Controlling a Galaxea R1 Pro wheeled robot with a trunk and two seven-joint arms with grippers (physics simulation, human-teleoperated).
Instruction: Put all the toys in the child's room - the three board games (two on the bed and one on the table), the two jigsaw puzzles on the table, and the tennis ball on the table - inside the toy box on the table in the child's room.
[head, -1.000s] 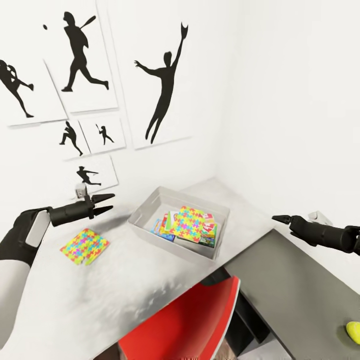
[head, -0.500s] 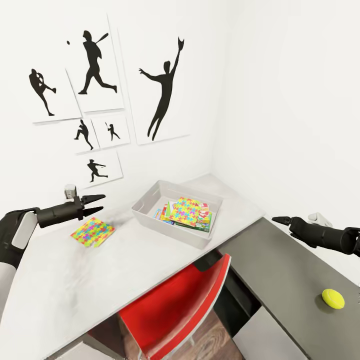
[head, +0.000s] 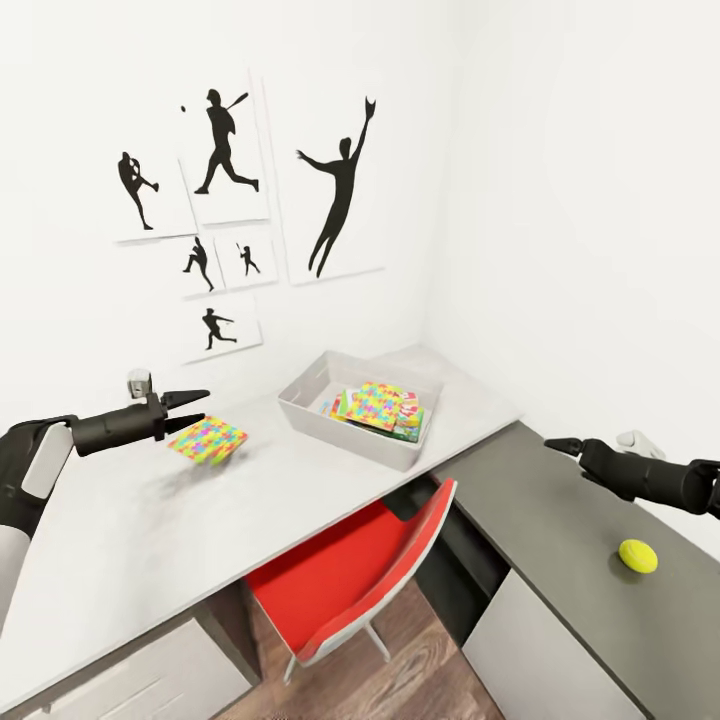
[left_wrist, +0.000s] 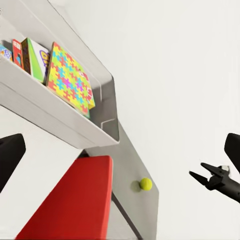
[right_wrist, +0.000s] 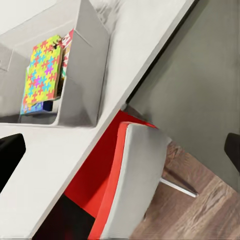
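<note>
While I face the corner of the room, the grey toy box (head: 330, 425) sits on the pale tabletop (head: 150, 540) at about twelve o'clock from me, close to the wall. Inside it a jigsaw puzzle (head: 375, 403) lies on top of the printed board games (head: 412, 420), whose edges peek out beneath it; my left wrist view shows the same puzzle (left_wrist: 67, 77) leaning over the game boxes (left_wrist: 27, 55) within the tub (left_wrist: 60, 125).

My left gripper (head: 192, 408) hovers above the pale tabletop at about ten o'clock, its jaws wide open and holding nothing. Just beside its tips, toward the toy box, the second jigsaw puzzle (head: 208, 440) is tilted and raised off the tabletop, apart from the tub.

My right gripper (head: 556, 445) hangs over the dark grey tabletop (head: 560, 540) at about two o'clock; its jaws are wide open and hold nothing. In the left wrist view that gripper (left_wrist: 200, 175) shows its two tips well apart.

The tennis ball (head: 637, 555) rests on the dark tabletop at about three o'clock, near my right arm but clear of it, and well apart from the toy box. A red chair (head: 350, 580) is tucked under the tabletop between the two sections, over the wood floor (head: 390, 680). Black sports prints (head: 340, 190) hang on the white wall above.
</note>
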